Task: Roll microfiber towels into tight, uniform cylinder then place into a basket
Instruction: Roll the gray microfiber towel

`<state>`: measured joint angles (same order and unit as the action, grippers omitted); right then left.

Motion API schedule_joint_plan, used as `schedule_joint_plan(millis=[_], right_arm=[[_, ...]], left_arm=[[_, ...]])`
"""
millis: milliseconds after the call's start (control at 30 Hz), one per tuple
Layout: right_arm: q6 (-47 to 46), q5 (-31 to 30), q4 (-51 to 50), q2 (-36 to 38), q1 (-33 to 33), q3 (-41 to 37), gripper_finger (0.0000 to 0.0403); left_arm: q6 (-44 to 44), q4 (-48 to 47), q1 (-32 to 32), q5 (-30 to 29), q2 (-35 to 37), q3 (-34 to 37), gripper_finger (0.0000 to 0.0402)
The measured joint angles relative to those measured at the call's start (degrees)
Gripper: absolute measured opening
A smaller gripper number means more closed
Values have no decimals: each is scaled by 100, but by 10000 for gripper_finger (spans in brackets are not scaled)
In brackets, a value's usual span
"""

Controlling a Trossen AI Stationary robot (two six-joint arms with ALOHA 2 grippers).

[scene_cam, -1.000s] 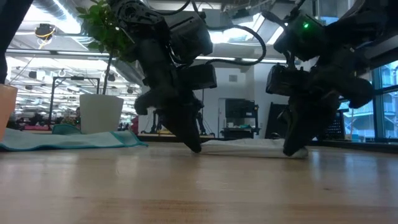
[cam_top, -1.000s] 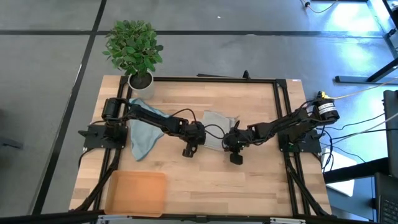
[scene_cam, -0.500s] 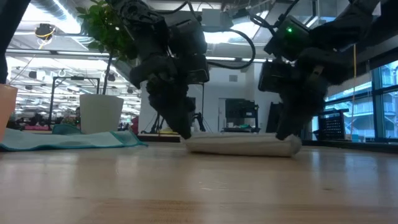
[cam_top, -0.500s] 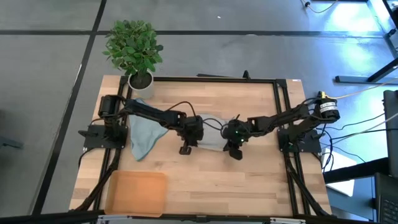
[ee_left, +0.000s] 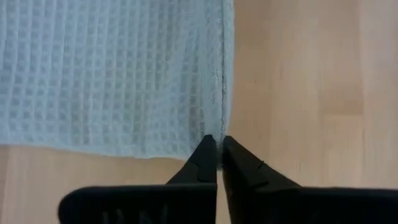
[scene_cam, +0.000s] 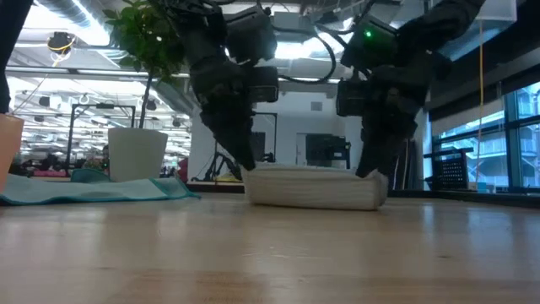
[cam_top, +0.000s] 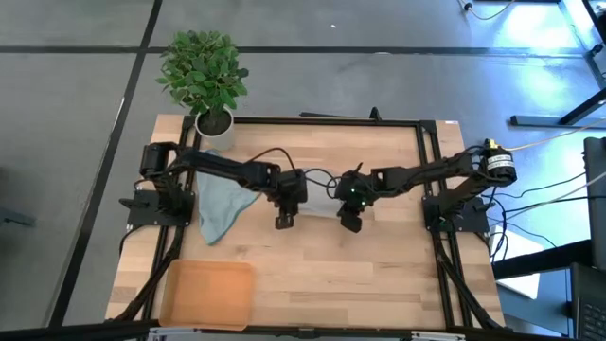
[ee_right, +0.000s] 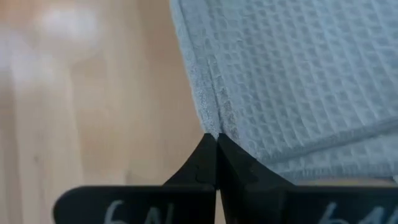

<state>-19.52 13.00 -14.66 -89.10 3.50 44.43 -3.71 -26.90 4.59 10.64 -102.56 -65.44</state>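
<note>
A pale grey-green microfiber towel [scene_cam: 312, 187] lies mid-table as a low, thick fold between my two grippers; from above only a strip [cam_top: 320, 206] shows between the arms. My left gripper [cam_top: 284, 221] is shut at its left end, my right gripper [cam_top: 348, 224] shut at its right end. A second, blue-teal towel [cam_top: 216, 210] lies spread flat at the table's left. The orange-tan basket [cam_top: 208, 292] sits at the near left corner. My left gripper pinches the grey towel's corner [ee_left: 212, 133] between its two fingertips, where the side hem meets the end edge. The fingers slant down from above. That edge is raised over the rest of the towel, which lies on the table. My right gripper pinches the towel's opposite corner [ee_right: 214, 129] at its hemmed edge between its two fingertips, slanting down from above. More cloth shows beneath the held layer. The raised edge sits over the towel's other part, which rests on the table.
A white pot with a green plant [cam_top: 213, 121] stands at the far left corner. A black frame [cam_top: 327, 121] runs around the wooden tabletop. Bare wood lies between the towel and the near edge.
Both grippers have risen and gone toward the table's far edge, staying shut on the grey towel's corners. The towel's near edge has been lifted and carried over the rest, so the flat cloth now stands as a thicker folded-over bundle.
</note>
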Motion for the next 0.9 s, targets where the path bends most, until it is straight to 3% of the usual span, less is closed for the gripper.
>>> schedule_joint_plan(millis=[400,900], right_arm=[[89,-826,-167,-1,238,315,0],[652,-808,-118,-217,912,301,0]], left_arm=[[-960,-299,366,94,-33,-25,0],[-1323,39,882,91,-358,-31,0]])
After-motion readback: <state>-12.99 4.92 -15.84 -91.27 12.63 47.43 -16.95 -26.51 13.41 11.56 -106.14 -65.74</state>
